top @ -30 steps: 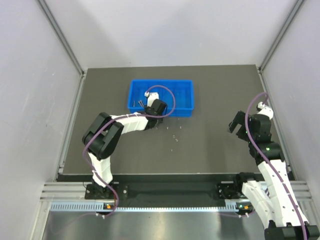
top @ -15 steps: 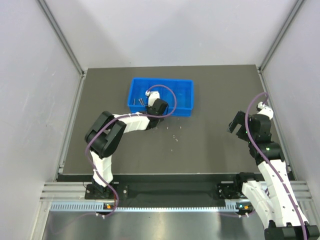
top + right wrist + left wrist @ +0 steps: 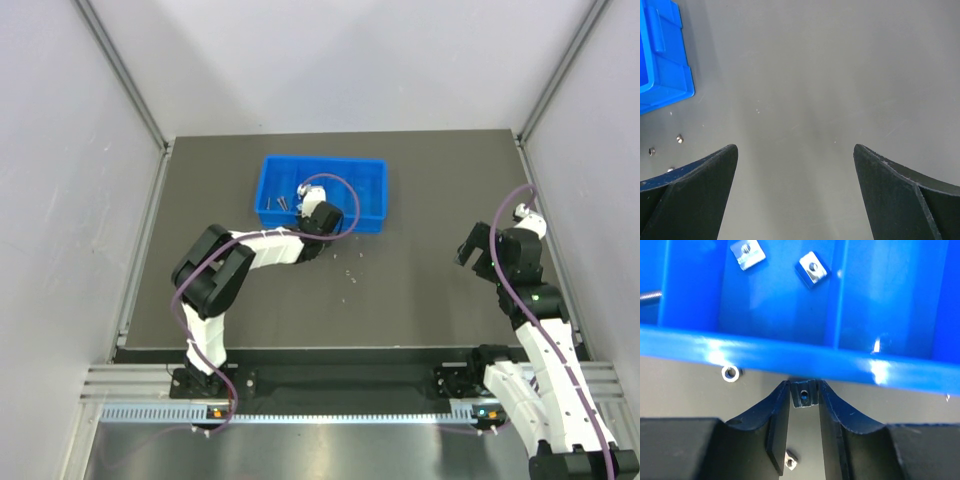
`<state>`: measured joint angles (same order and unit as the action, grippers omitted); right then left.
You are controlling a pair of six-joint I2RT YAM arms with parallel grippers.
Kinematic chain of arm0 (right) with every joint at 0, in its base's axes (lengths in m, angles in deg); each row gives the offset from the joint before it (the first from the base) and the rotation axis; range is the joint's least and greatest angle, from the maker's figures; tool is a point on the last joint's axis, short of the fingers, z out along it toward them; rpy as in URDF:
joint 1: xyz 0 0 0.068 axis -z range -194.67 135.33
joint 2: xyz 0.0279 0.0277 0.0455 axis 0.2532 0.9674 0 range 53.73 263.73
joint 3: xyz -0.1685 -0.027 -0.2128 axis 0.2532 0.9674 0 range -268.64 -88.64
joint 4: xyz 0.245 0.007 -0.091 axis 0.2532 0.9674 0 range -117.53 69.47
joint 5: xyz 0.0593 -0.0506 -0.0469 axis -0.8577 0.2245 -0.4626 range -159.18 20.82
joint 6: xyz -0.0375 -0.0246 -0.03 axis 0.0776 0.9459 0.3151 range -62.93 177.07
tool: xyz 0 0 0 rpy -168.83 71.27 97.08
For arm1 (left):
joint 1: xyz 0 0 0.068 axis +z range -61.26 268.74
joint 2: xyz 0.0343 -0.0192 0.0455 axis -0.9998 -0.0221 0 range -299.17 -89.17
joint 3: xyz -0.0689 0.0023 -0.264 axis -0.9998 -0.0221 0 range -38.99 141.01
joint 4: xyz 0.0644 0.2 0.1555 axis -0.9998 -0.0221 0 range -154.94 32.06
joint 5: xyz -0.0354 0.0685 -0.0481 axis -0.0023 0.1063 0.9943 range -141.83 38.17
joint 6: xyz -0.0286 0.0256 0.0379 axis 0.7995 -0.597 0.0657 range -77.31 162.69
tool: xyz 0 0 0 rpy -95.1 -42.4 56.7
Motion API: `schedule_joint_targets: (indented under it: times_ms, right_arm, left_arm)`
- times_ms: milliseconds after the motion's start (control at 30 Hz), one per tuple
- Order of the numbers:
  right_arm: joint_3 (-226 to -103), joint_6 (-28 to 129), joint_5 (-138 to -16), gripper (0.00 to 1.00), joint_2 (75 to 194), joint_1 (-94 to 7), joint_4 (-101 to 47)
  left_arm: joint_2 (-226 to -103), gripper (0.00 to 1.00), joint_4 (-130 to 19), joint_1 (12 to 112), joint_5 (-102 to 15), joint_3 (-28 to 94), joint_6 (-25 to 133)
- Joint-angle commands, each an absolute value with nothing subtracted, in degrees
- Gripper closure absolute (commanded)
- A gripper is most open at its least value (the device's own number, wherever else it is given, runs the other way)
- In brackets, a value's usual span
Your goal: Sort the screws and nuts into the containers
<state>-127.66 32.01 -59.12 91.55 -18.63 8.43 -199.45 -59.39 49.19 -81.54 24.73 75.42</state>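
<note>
The bright blue tray [image 3: 372,165] lies at the table's back middle. My left gripper [image 3: 321,224] is at its near wall [image 3: 900,371], shut on a small square nut [image 3: 804,394] held at the fingertips just above the table. Two square nuts [image 3: 812,268] lie in one compartment, and a screw [image 3: 649,295] shows in the compartment to the left. A round nut [image 3: 730,373] lies on the table by the wall, and another square nut [image 3: 790,461] lies under my fingers. My right gripper [image 3: 474,246] is open and empty, well to the right of the tray.
A few loose pieces [image 3: 350,274] lie on the dark table in front of the tray; some show in the right wrist view [image 3: 679,138] beside the tray's corner [image 3: 662,60]. Grey walls close in the table on three sides.
My left gripper has shifted slightly to the right along the tray's near wall. The right arm has not moved.
</note>
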Motion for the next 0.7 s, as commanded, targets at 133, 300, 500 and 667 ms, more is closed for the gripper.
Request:
schedule_joint_targets:
  times_ms: [133, 300, 500, 667]
  right_arm:
    - [-127.93, 32.46, -58.28, 0.0, 91.35, -18.97, 5.6]
    - [-128.01, 32.46, -58.37, 0.0, 91.35, -18.97, 5.51]
    - [-128.01, 32.46, -58.2, 0.0, 91.26, -18.89, 5.69]
    - [-127.93, 32.46, -58.19, 0.0, 91.43, -18.97, 5.6]
  left_arm:
    - [-199.82, 0.68, -66.99, 47.87, -82.06, 24.55, 76.61]
    - [-201.41, 0.75, -67.34, 47.87, -83.21, 25.6, 77.49]
    - [-198.87, 0.85, -67.08, 47.87, -84.17, 24.55, 77.75]
    - [-190.53, 0.88, -65.85, 47.87, -84.7, 21.48, 77.06]
